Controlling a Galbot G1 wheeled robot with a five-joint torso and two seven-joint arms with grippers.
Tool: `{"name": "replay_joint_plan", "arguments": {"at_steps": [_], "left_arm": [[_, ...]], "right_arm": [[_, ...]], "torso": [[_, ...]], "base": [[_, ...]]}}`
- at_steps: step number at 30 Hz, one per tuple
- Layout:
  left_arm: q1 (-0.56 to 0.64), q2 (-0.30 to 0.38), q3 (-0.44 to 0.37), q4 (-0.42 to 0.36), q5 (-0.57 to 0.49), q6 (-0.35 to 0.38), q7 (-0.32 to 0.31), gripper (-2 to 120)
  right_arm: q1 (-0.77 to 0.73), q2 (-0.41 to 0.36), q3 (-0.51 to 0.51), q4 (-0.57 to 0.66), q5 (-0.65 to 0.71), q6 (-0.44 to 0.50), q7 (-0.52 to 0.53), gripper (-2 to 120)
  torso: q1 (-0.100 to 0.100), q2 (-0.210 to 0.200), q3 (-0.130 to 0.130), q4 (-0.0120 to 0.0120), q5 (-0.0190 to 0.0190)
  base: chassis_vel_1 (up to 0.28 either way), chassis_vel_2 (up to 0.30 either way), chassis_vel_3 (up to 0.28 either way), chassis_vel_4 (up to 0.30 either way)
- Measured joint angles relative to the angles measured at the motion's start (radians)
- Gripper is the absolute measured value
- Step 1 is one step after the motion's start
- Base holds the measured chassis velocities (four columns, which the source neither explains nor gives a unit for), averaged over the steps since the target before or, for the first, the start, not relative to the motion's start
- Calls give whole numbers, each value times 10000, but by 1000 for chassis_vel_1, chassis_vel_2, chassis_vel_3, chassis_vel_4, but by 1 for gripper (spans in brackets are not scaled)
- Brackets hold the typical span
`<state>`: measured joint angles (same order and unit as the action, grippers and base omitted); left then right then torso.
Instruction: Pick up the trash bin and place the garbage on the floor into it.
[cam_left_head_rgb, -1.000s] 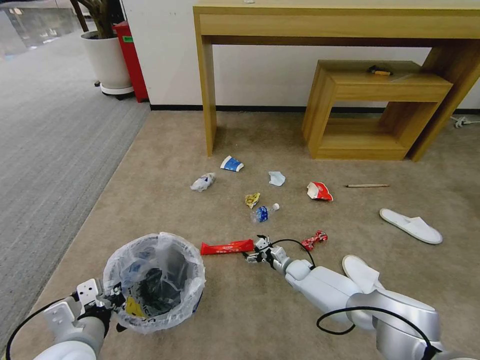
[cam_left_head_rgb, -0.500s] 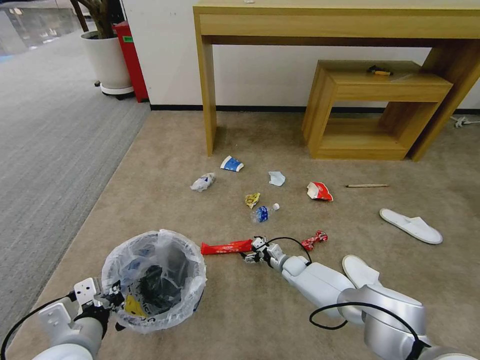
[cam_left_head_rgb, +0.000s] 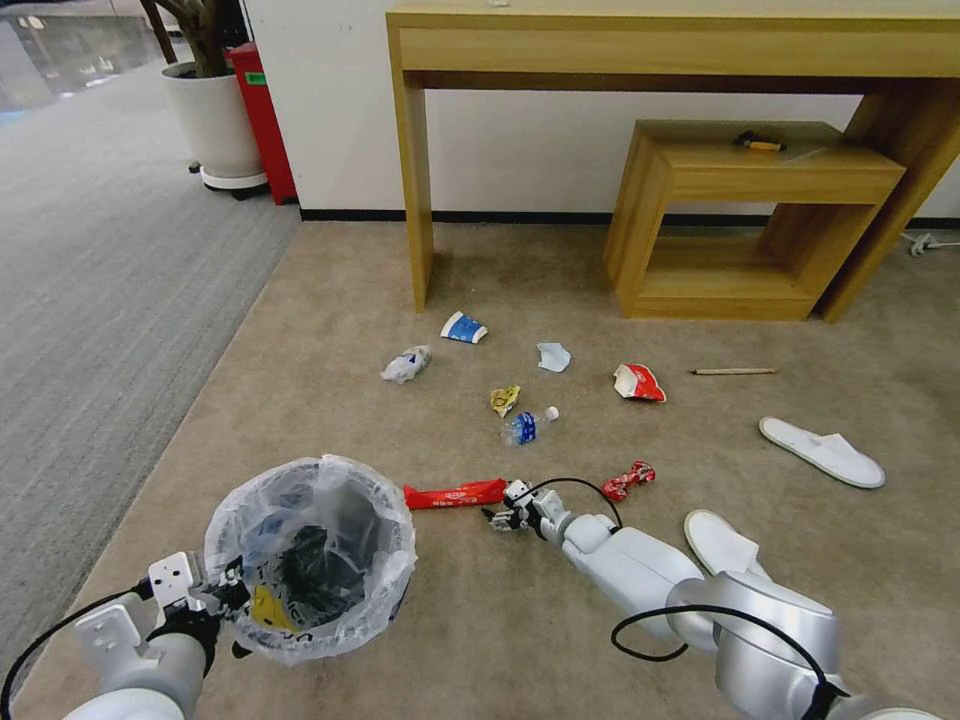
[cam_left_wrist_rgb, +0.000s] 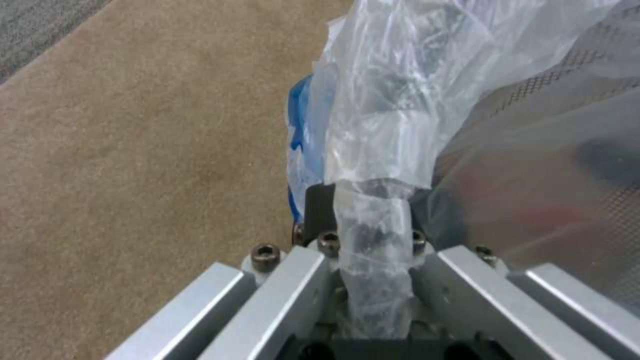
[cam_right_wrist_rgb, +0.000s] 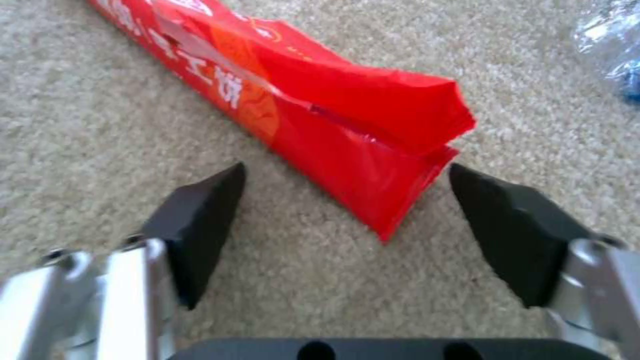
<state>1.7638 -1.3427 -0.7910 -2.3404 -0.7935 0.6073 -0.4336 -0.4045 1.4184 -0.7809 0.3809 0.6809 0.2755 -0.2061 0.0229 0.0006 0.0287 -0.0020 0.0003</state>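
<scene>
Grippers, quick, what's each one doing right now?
Left gripper: shut on the trash bin, at its bag-lined rim.
Right gripper: open, fingers either side of the long red wrapper, holding nothing.

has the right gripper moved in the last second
Yes. The right gripper has dropped slightly toward the carpet; against the unmoved long red wrapper, its open jaws now sit just below the wrapper's right end.

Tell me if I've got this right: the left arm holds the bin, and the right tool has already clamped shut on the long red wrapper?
Not quite. The left tool does hold the bin, but the right tool is open. In the right wrist view its fingers stand apart on either side of the red wrapper's end, on the carpet.
</scene>
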Motion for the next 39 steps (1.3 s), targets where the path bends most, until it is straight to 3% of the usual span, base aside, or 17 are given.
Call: {"name": "replay_joint_plan", "arguments": {"at_steps": [4, 8, 15, 20, 25, 33, 39], "left_arm": [[42, -32, 8, -3, 69, -68, 42, 0], [66, -36, 10, -2, 84, -104, 58, 0], [87, -69, 6, 3, 111, -184, 81, 0], [90, -93, 6, 30, 150, -224, 96, 0], [84, -101, 4, 68, 154, -246, 102, 0], [60, -127, -11, 125, 162, -266, 104, 0], [30, -169, -6, 180, 168, -277, 102, 0]], "right_arm": [[-26, -12, 2, 8, -62, 24, -14, 60], [-35, 1, 6, -1, -93, 29, -19, 55], [-68, 27, 29, -8, -133, 37, 3, 37], [-90, 19, 33, -7, -185, 48, 13, 35], [-146, 13, 27, 29, -179, 153, 13, 26], [-226, -37, -5, 206, -64, 281, -42, 3], [-294, -130, -28, 422, 24, 488, -88, 0]], "torso": [[-1, 0, 0, 2, 1], [0, 0, 0, 1, 1], [0, 0, 0, 1, 0], [-1, 0, 0, 1, 0], [0, 0, 0, 1, 0], [0, 0, 1, -1, -2], [0, 0, 1, -1, -1]], "base": [[0, 0, 0, 0], [0, 0, 0, 0], [0, 0, 0, 0], [0, 0, 0, 0], [0, 0, 0, 0], [0, 0, 0, 0], [0, 0, 0, 0]]}}
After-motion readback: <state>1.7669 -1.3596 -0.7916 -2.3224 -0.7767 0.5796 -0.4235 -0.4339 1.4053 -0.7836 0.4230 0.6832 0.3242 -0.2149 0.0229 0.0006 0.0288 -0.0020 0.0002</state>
